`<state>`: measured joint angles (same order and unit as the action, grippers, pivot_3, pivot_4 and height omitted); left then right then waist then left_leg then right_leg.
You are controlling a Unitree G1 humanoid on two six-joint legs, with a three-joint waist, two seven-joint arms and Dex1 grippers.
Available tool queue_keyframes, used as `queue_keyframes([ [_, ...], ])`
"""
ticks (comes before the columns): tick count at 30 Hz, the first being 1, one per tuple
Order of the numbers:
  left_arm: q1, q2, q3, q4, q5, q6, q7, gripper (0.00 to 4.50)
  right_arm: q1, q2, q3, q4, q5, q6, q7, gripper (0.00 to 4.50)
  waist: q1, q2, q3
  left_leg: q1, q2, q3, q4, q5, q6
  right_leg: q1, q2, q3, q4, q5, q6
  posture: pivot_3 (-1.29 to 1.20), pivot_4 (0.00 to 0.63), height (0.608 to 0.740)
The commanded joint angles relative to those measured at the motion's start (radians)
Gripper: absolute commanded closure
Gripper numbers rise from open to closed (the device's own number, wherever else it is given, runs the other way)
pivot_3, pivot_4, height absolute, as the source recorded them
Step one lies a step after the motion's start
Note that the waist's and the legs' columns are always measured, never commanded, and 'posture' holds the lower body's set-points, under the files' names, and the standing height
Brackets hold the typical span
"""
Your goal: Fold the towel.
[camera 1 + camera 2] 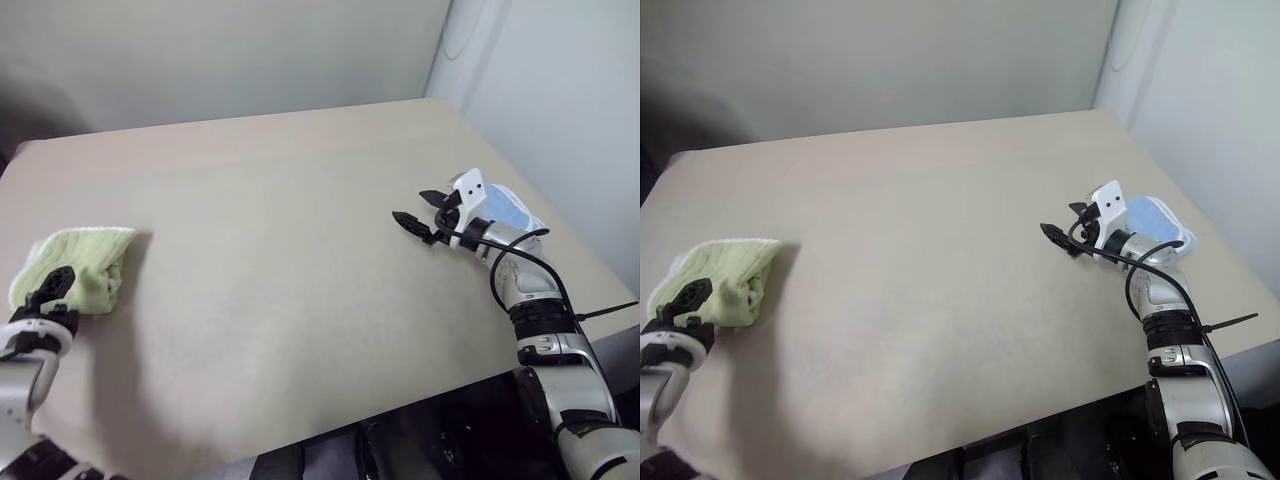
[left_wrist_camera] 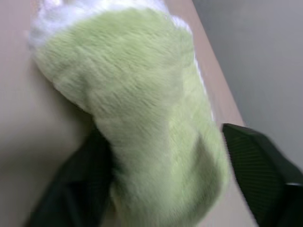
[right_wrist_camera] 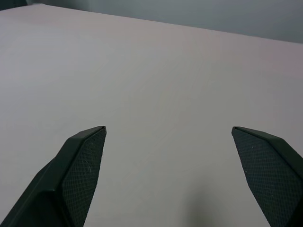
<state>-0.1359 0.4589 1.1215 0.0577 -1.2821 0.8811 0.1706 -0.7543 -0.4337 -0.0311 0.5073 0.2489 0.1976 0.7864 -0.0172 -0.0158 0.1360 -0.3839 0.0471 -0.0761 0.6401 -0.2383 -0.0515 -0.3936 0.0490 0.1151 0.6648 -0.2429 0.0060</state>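
The towel [image 1: 78, 265] lies bunched at the counter's [image 1: 290, 300] left edge, right at the left hand [image 1: 50, 288]. In the left wrist view its green pile sits between that hand's spread fingers [image 2: 258, 161], which stand released on either side of it. The right hand [image 1: 422, 215], well apart over bare counter at the right side, hangs released and empty, a blue cloth [image 1: 505, 212] just behind it.
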Motion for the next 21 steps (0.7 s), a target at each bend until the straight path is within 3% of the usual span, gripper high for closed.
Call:
queue_keyframes([
  [1, 0.132, 0.053, -0.009, -0.068, -0.021, 0.034, -0.093, 0.06, -0.023, -0.005, -0.017, -0.015, 0.002, -0.023, 0.009, 0.0, -0.004, 0.0, 0.0, 0.0, 0.0, 0.0, -0.001, 0.0, 0.0, -0.001, 0.0, 0.0, 0.0, 0.0, -0.001, 0.0, 0.15, 0.74],
  [5, 0.402, 0.089, -0.066, -0.194, 0.066, 0.015, -0.341, 0.06, -0.017, -0.004, -0.018, -0.032, 0.007, -0.017, 0.009, 0.0, -0.009, -0.001, 0.0, 0.0, 0.001, 0.0, -0.005, -0.001, 0.001, -0.002, 0.001, 0.0, 0.001, -0.003, -0.002, 0.0, 0.15, 0.74],
  [10, 0.599, 0.092, -0.058, -0.467, 0.217, -0.208, -0.598, 0.06, -0.006, -0.021, -0.036, -0.029, 0.033, 0.002, 0.038, 0.0, -0.003, -0.004, 0.0, 0.0, 0.002, -0.001, -0.007, -0.004, 0.007, -0.003, 0.001, -0.001, 0.001, -0.009, -0.011, 0.0, 0.15, 0.74],
  [16, 0.432, 0.212, -0.261, -0.561, 0.357, -0.294, -0.603, 0.06, -0.015, -0.018, -0.038, -0.025, 0.051, 0.019, 0.085, 0.0, 0.023, -0.001, 0.001, 0.001, 0.001, -0.003, -0.004, -0.002, 0.01, -0.001, 0.001, 0.0, 0.006, -0.008, -0.011, 0.0, 0.15, 0.74],
  [21, 0.223, 0.22, -0.495, -0.475, 0.538, -0.373, -0.582, 0.06, 0.002, -0.013, -0.036, -0.037, 0.043, 0.014, 0.083, 0.0, 0.015, -0.002, 0.0, 0.001, 0.0, -0.003, 0.001, -0.003, 0.01, 0.0, 0.0, -0.001, 0.007, 0.0, -0.004, 0.0, 0.15, 0.74],
])
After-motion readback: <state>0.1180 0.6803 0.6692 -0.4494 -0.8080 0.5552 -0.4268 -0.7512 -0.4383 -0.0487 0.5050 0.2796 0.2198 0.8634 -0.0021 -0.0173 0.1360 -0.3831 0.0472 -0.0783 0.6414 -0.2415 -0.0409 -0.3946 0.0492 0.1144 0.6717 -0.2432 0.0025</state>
